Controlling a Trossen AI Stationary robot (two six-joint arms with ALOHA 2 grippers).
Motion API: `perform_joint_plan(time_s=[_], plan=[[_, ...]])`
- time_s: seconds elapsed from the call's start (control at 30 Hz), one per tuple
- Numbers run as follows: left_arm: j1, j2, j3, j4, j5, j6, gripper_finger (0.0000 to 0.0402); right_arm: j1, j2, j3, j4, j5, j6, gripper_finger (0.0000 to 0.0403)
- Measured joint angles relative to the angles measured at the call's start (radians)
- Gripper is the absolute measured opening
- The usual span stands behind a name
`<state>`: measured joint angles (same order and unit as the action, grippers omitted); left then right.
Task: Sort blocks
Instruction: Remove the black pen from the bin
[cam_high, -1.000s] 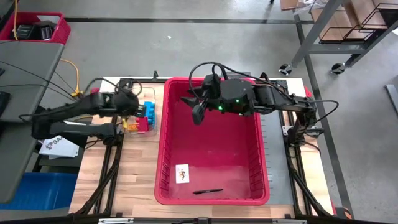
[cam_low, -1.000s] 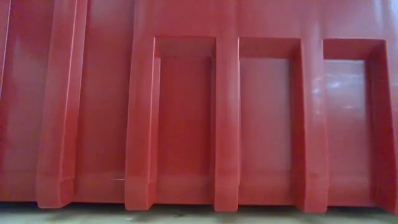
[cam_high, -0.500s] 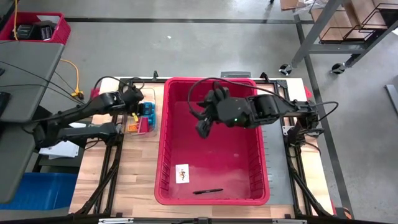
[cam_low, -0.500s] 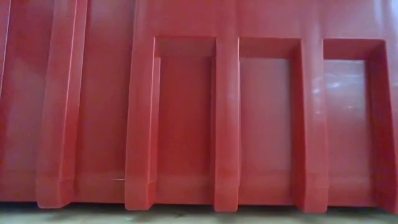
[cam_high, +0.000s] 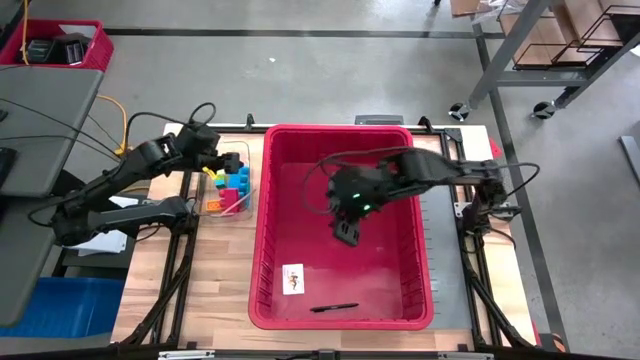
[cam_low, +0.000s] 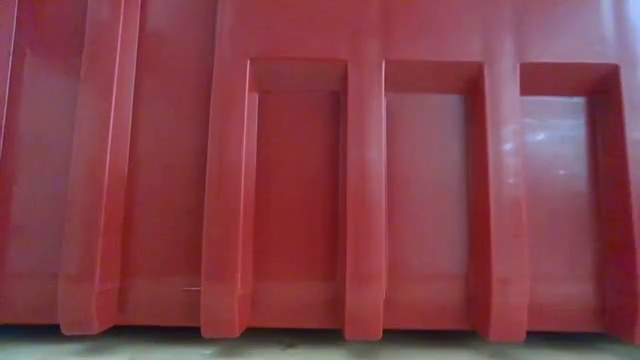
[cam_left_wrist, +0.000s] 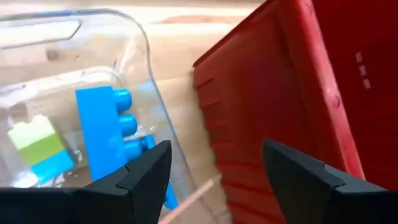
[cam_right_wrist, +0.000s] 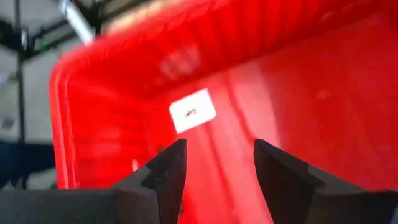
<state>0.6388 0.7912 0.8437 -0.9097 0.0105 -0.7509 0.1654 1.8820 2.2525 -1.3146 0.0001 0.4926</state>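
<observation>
Blocks (cam_high: 228, 187) heaped in clear tray (cam_high: 243, 152) on table (cam_high: 225, 290), just left of red bin (cam_high: 415, 300); blue, green, yellow, orange and red pieces visible. Long blue block (cam_left_wrist: 99, 134) and green block (cam_left_wrist: 32, 138) seen through tray wall from left wrist. Left gripper (cam_high: 212, 150) above far end of tray, jaws apart, nothing between them. Right gripper (cam_high: 345, 232) high over bin, jaws parted, empty. White card (cam_high: 293, 278) and dark pen (cam_high: 333, 308) on bin floor.
</observation>
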Motion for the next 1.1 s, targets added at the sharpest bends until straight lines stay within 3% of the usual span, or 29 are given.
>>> perform_joint_plan(time_s=[0.1, 0.23, 0.37, 0.53, 0.73, 0.9, 1.1], plan=[[0.000, -0.001, 0.017, -0.031, 0.028, 0.001, 0.0248, -0.010, 0.046, -0.049, 0.012, -0.089, -0.054, 0.0178], [-0.022, -0.022, 0.018, 0.016, 0.162, -0.016, 0.0248, -0.015, 0.130, -0.149, 0.055, -0.120, -0.159, 0.0178], [-0.074, -0.067, 0.018, 0.129, 0.245, -0.032, 0.0248, 0.004, 0.207, -0.266, 0.239, -0.109, -0.357, 0.0178], [-0.188, -0.120, 0.019, 0.169, 0.243, -0.108, 0.0248, 0.044, 0.291, -0.338, 0.438, -0.125, -0.508, 0.0178], [-0.400, -0.154, 0.019, 0.093, 0.132, -0.245, 0.0248, 0.092, 0.374, -0.335, 0.525, -0.115, -0.616, 0.0178], [-0.648, -0.142, -0.021, 0.039, 0.055, -0.395, 0.0244, 0.103, 0.425, -0.336, 0.526, -0.124, -0.514, 0.0178], [-0.960, -0.093, -0.096, 0.099, -0.002, -0.591, 0.0236, 0.101, 0.426, -0.336, 0.557, -0.123, -0.475, 0.0178]])
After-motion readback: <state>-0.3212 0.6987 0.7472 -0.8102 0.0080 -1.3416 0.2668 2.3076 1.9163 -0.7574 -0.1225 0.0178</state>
